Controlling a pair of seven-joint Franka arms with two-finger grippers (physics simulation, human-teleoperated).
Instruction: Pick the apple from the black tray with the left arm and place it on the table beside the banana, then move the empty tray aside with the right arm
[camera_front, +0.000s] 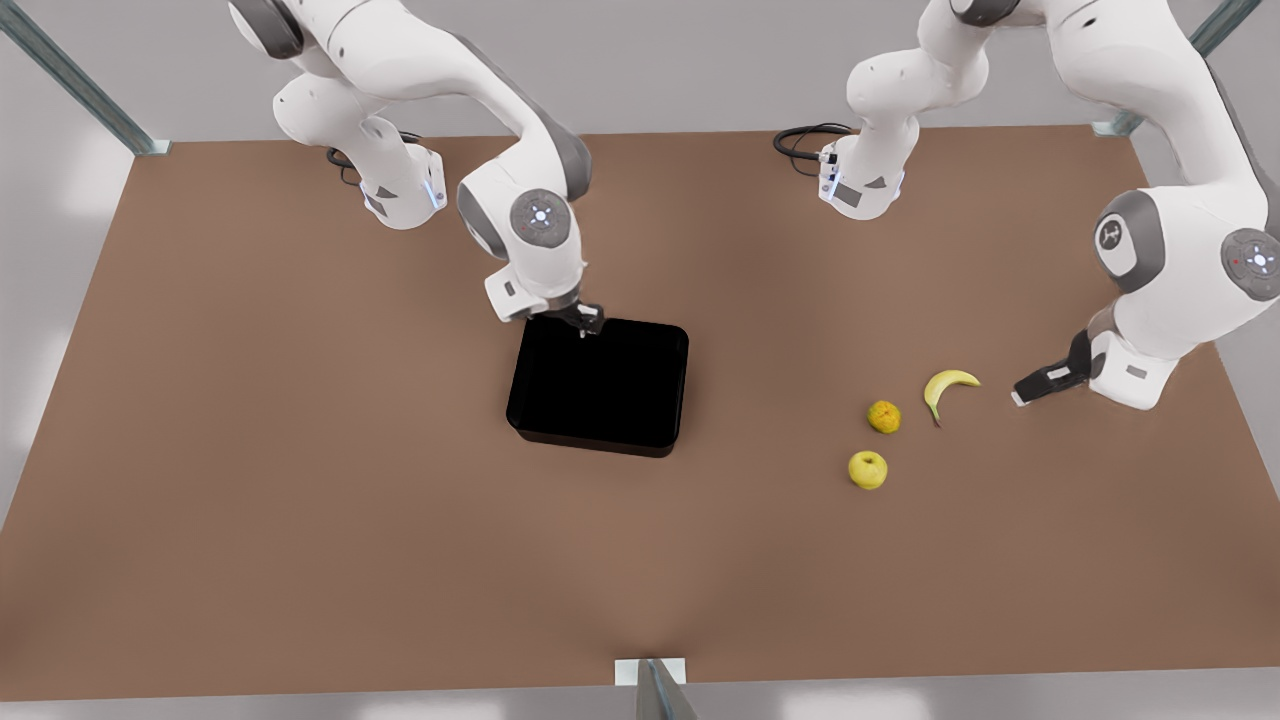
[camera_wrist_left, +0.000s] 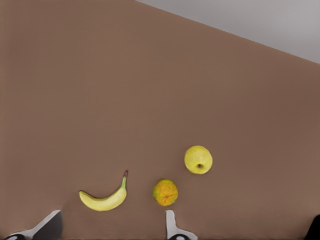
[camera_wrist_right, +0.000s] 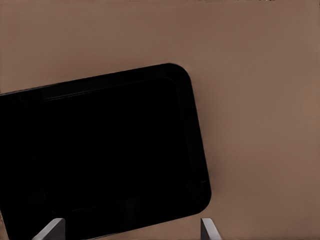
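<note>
The black tray (camera_front: 598, 438) sits empty in the middle of the table. A yellow-green apple (camera_front: 867, 469) (camera_wrist_left: 198, 159) lies on the table toward the front view's right, a short way from the banana (camera_front: 947, 385) (camera_wrist_left: 105, 199). My left gripper (camera_front: 1022, 393) (camera_wrist_left: 111, 227) hovers well above the table, to the right of the banana, on the front view's right, open and holding nothing. My right gripper (camera_front: 588, 326) (camera_wrist_right: 129, 231) hangs open over the tray's far rim (camera_wrist_right: 196, 150), gripping nothing.
A small orange fruit (camera_front: 883, 416) (camera_wrist_left: 165, 192) rests between the apple and the banana. Both arm bases stand at the table's far edge, with a black cable (camera_front: 800, 140) beside each. Bare brown table surrounds the tray on all sides.
</note>
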